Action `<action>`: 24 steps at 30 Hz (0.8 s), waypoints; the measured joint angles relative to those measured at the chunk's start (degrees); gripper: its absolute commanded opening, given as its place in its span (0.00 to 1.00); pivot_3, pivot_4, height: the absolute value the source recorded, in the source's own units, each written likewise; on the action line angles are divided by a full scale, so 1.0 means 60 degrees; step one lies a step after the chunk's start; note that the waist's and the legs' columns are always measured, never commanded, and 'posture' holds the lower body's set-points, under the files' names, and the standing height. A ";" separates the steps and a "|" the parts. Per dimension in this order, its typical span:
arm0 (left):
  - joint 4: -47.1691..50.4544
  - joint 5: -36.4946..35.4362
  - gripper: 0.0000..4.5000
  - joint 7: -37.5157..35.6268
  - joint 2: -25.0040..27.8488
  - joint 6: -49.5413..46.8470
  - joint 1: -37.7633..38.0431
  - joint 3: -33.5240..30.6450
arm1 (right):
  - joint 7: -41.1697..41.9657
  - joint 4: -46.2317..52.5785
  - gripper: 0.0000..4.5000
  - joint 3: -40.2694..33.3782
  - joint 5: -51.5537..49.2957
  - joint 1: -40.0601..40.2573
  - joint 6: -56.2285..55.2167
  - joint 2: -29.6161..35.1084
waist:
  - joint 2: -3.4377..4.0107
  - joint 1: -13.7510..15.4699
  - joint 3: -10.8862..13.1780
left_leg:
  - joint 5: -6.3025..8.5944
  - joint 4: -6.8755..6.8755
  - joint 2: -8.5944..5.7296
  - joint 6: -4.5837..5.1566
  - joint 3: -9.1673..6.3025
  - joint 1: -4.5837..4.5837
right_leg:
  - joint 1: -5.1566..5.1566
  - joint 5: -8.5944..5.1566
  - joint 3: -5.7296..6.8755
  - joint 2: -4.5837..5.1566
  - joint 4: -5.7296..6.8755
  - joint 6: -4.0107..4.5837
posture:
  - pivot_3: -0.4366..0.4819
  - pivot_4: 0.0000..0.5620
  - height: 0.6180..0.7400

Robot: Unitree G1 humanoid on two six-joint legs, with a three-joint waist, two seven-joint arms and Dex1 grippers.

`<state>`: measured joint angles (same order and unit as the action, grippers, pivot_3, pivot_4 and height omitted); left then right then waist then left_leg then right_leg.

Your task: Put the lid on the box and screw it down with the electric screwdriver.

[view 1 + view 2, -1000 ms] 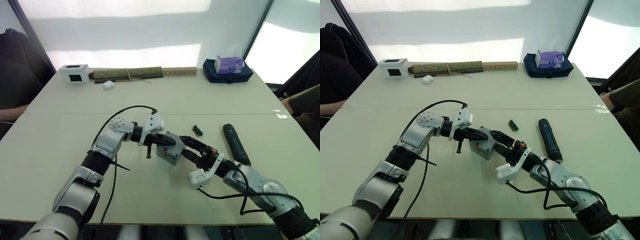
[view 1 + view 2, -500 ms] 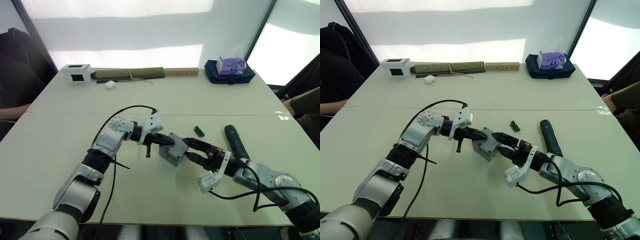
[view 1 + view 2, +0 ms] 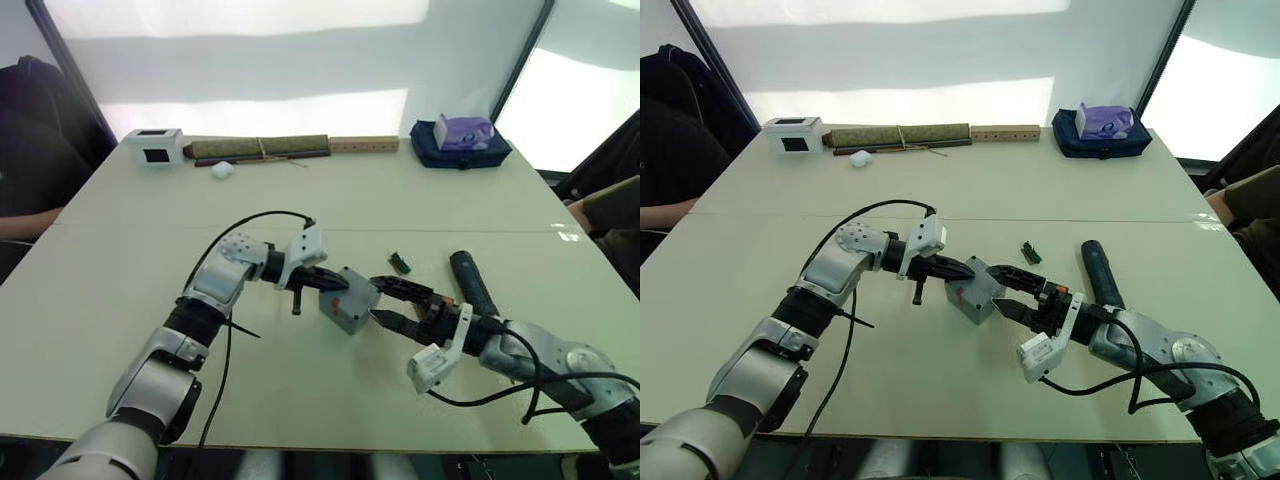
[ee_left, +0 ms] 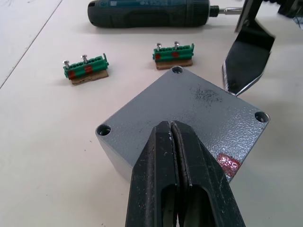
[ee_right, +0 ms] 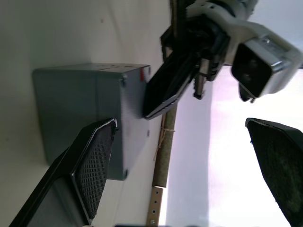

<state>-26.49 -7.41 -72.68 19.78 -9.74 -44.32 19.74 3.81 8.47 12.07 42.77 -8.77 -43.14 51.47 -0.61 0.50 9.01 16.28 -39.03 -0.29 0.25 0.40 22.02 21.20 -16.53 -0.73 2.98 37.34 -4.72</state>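
Mid-tabletop, closed left end effector presses the rigid lid; open right end effector is beside the box, not gripping it.

No text, number or brand can be read anywhere in these pictures. The box carries a small red sticker on one side, near its corner, with pale marks too small to make out. The electric screwdriver has a light label on its dark body, but its print is blurred. The purple tissue box at the far right shows no legible print.
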 measured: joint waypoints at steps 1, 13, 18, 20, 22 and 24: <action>0.0002 0.0000 0.00 0.0010 -0.0001 0.0000 0.0018 0.0000 | 0.0116 0.0017 1.00 -0.0023 -0.0177 0.0003 -0.0107 0.0080 | 0.0000 -0.0008 -0.0001 | 0.0000 0.0001 0.0002 0.0000 -0.0001 -0.0010 | -0.0009 -0.0001 -0.0001 0.0002 -0.0001 0.0002 | 0.48 0.27 1.00; 0.0723 -0.0234 0.00 -0.0019 0.0113 -0.0472 0.0448 -0.0257 | 0.2932 0.0672 0.95 -0.0335 -0.4350 0.0452 0.2086 -0.0135 | -0.0011 -0.0058 0.0002 | 0.0003 0.0118 0.0002 0.0001 0.0004 -0.0091 | -0.0057 -0.0012 0.0008 0.0054 -0.0064 0.0022 | 0.48 0.27 1.00; 0.1377 -0.0796 0.00 0.0259 0.0279 -0.1520 0.0675 -0.0866 | 0.4589 0.1867 0.58 -0.0457 -0.6949 0.0644 0.6490 -0.0704 | -0.0014 -0.0046 0.0010 | -0.0001 0.0132 0.0002 -0.0005 0.0002 0.0084 | 0.0142 -0.0007 0.0016 0.0055 -0.0023 0.0020 | 0.48 0.27 1.00; 0.1466 -0.0929 0.00 0.0409 0.0455 -0.1806 0.0677 -0.1062 | 0.4812 0.2257 0.41 -0.0518 -0.7345 0.0694 0.7712 -0.0928 | -0.0011 -0.0040 0.0010 | -0.0006 0.0131 0.0000 -0.0012 0.0003 0.0147 | 0.0213 0.0010 0.0019 0.0054 -0.0008 -0.0010 | 0.48 0.27 1.00; 0.1468 -0.0939 0.00 0.0587 0.0516 -0.1901 0.0678 -0.1221 | 0.5011 0.2541 0.25 -0.0551 -0.7641 0.0708 0.8567 -0.0994 | -0.0009 -0.0010 0.0011 | -0.0008 0.0131 -0.0001 -0.0015 0.0002 0.0208 | 0.0268 0.0012 0.0027 0.0054 -0.0008 -0.0013 | 0.48 0.27 1.00; 0.1466 -0.0936 0.00 0.0769 0.0561 -0.1985 0.0699 -0.1255 | 0.5161 0.2792 0.09 -0.0578 -0.7783 0.0709 0.9152 -0.1076 | -0.0009 0.0024 0.0012 | -0.0010 0.0131 -0.0007 -0.0019 0.0002 0.0241 | 0.0303 0.0012 0.0030 0.0054 -0.0013 -0.0015 | 0.48 0.27 1.00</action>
<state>-17.69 -13.03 -68.06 23.14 -21.65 -40.12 12.21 34.78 25.22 8.60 -3.93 -4.52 11.78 45.01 -0.67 0.64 9.08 16.22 -38.24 -0.33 0.14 0.41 23.46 23.01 -16.46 -0.55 3.31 37.26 -4.80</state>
